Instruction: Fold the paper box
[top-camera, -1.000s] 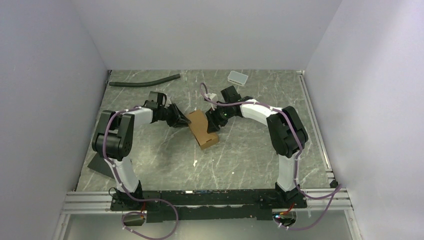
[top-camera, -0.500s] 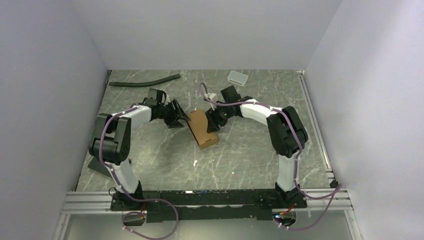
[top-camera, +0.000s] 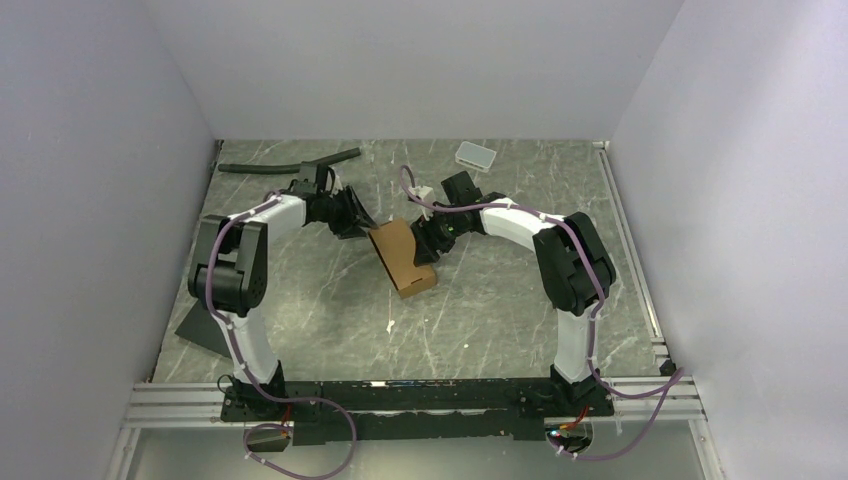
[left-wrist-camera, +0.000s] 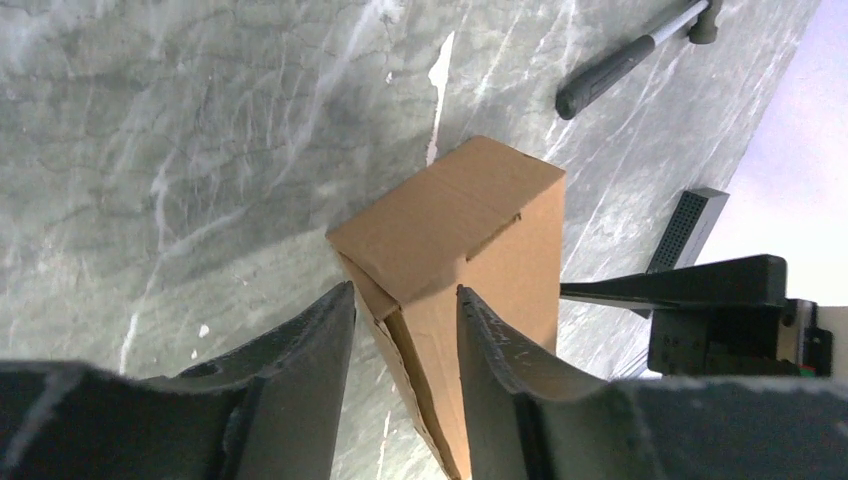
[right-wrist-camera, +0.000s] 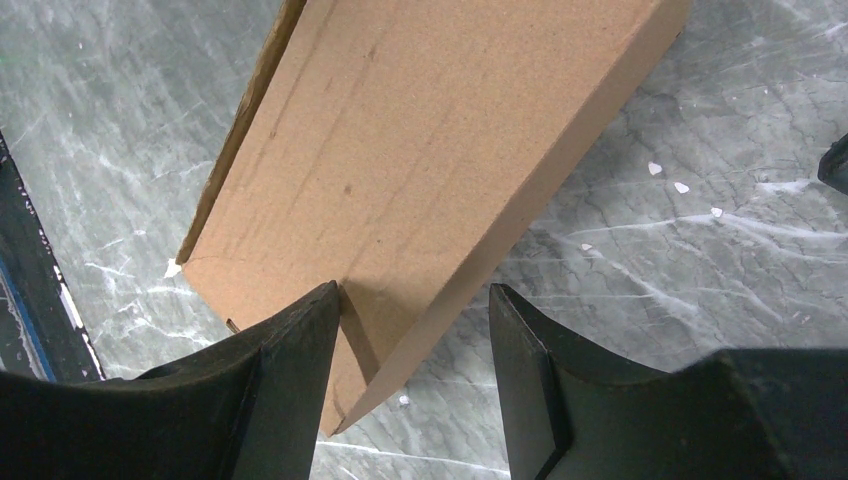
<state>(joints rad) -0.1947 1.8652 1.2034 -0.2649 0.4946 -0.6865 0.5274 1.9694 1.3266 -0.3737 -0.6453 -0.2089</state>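
The paper box (top-camera: 403, 257) is a brown oblong carton lying slantwise at the table's middle. My left gripper (top-camera: 362, 223) is at its far left end. In the left wrist view the box (left-wrist-camera: 470, 225) has a partly lifted end flap between the open jaws of that gripper (left-wrist-camera: 405, 305); one finger (left-wrist-camera: 485, 340) lies along the box's side and the other stands off it. My right gripper (top-camera: 428, 244) is at the box's right side. In the right wrist view its jaws (right-wrist-camera: 415, 310) straddle a corner of the box (right-wrist-camera: 420, 150), open, with the left finger (right-wrist-camera: 300, 345) against the cardboard.
A black hose (top-camera: 290, 163) lies at the back left. A small white-grey tray (top-camera: 476, 154) sits at the back. A flat black slab (top-camera: 200, 330) lies near the left arm's base. Grey walls close the table's left, back and right.
My left gripper has moved toward the back along the box's far end, and its jaws widened then narrowed a little. The right arm and the box have stayed nearly still.
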